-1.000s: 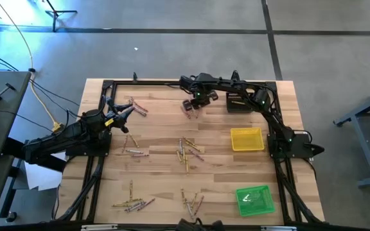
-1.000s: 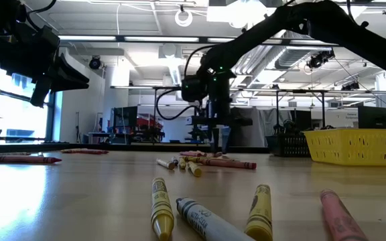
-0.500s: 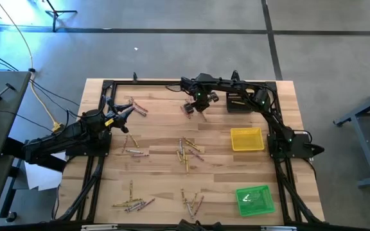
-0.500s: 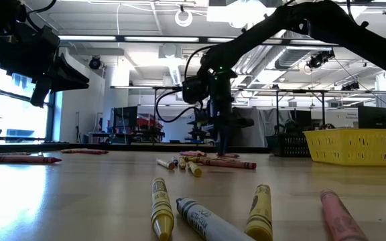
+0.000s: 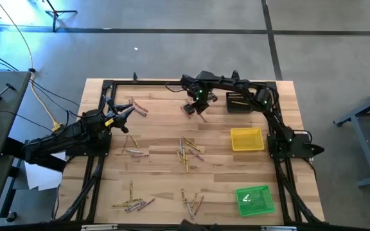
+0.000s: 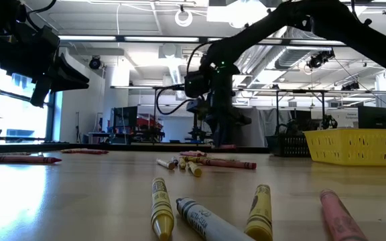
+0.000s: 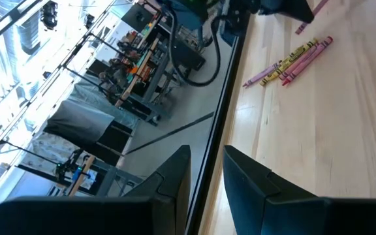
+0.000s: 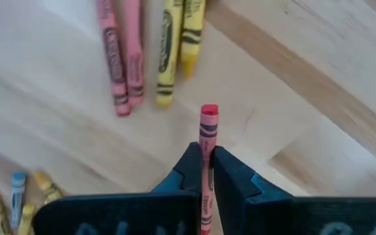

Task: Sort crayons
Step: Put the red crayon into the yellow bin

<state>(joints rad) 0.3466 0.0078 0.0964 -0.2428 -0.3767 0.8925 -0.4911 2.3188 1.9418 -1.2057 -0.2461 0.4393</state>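
My right gripper (image 5: 198, 106) is over the table's far middle, pointing steeply down and shut on a red crayon (image 8: 208, 124). Under it two pink crayons (image 8: 121, 62) and two yellow ones (image 8: 175, 46) lie flat on the wood. More crayons lie in loose groups at the far left (image 5: 137, 106), the left (image 5: 133, 151), the middle (image 5: 188, 153) and the near edge (image 5: 133, 204). My left gripper (image 5: 127, 111) waits open at the far left, above the table, with nothing between its fingers (image 7: 175, 179). My right gripper pinches the red crayon's wrapped shaft (image 8: 205, 153) between its two fingers (image 8: 230, 173). It comes from above, slanting down. The crayon lies across the fingers, and its ends stick out on either side of the fingertips. I cannot tell whether it touches the table.
A black tray (image 5: 238, 101) stands at the far right, a yellow tray (image 5: 246, 139) at the right middle and a green tray (image 5: 255, 199) at the near right. Dark frame rails (image 5: 108, 86) run along the table's edges.
My right gripper has turned about its wrist above the far crayon group. Its fingertips have come up a little off the table.
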